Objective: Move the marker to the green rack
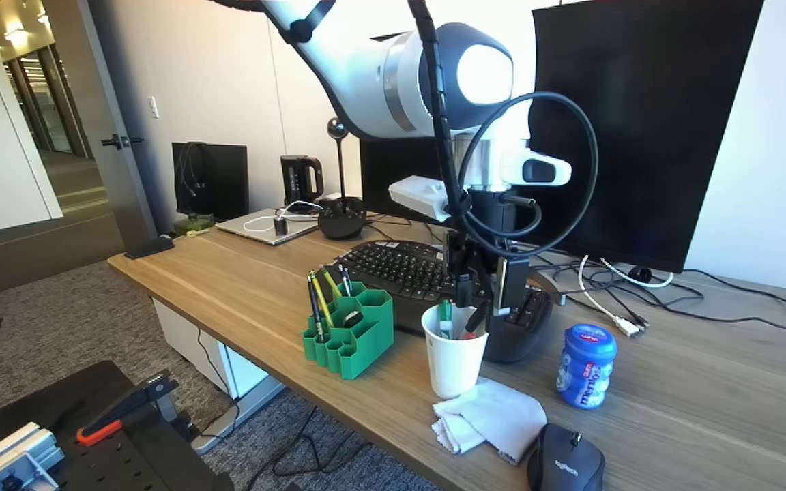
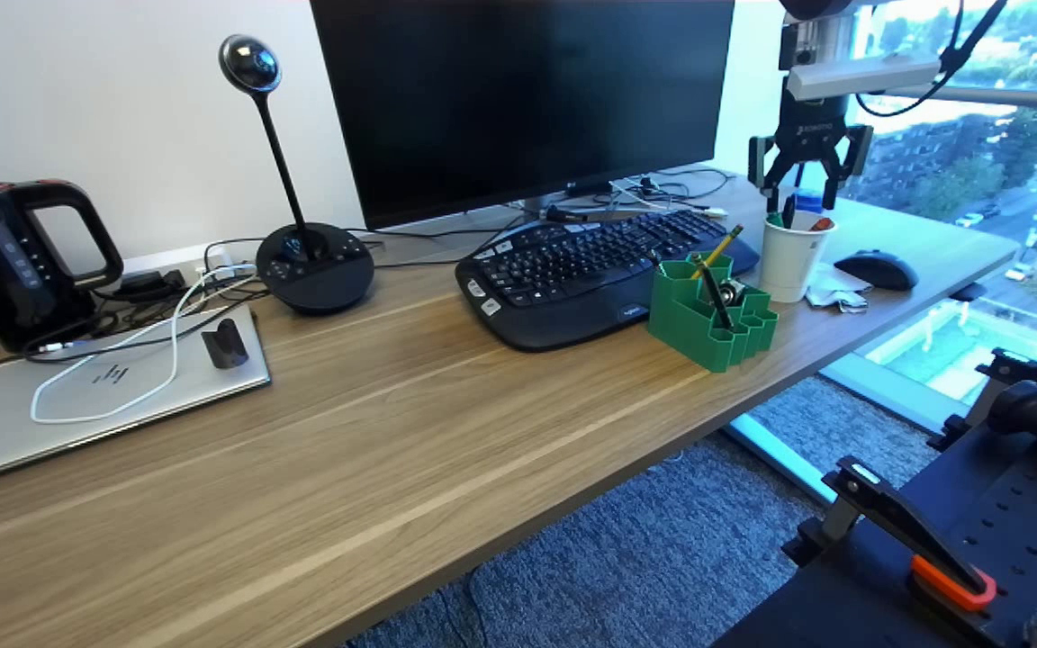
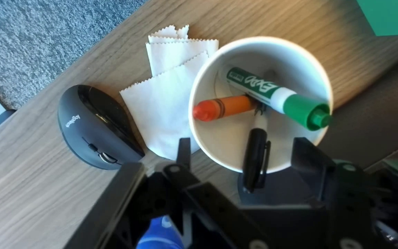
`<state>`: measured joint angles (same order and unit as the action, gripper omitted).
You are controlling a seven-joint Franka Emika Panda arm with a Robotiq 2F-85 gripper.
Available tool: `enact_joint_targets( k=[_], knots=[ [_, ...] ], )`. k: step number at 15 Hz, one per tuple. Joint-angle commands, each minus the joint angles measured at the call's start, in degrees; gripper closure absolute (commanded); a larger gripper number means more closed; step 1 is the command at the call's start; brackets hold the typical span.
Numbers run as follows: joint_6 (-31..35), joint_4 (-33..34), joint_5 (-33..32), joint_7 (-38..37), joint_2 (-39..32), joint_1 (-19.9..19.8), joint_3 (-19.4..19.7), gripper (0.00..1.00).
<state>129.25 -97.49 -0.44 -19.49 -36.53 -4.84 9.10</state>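
1. nearest in an exterior view, a dark mouse (image 1: 565,460) lies on the desk (image 1: 679,409), just beside a folded pale cloth (image 1: 495,416)
2. past the cloth stands a white cup (image 1: 456,361); the marker (image 3: 254,152) leans in it, black capped end up, alongside a green marker (image 3: 271,95) and an orange stick (image 3: 231,105)
3. over the cup the jaws point down, spread wide and holding nothing; in the wrist view the marker's cap shows between them, apart from both
4. farther off, the green rack (image 1: 372,341) stands with a yellow pencil (image 1: 321,300) leaning in it
5. behind rack and cup, a black keyboard (image 1: 393,266), then a monitor (image 1: 638,136)
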Motion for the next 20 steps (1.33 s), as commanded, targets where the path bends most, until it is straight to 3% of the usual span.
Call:
enact_joint_targets(
  k=[1, 7, 20],
  knots=[
    [-1.57, 1.98, -0.08, -1.20, -0.89, 0.66, 0.70, 0.57],
    [-1.55, 2.41, 0.07, -1.42, -0.98, 0.58, 0.65, 0.99],
    [-0.97, 1.61, 0.57, -0.52, 0.86, 0.22, 0.22, 0.96]
  ],
)
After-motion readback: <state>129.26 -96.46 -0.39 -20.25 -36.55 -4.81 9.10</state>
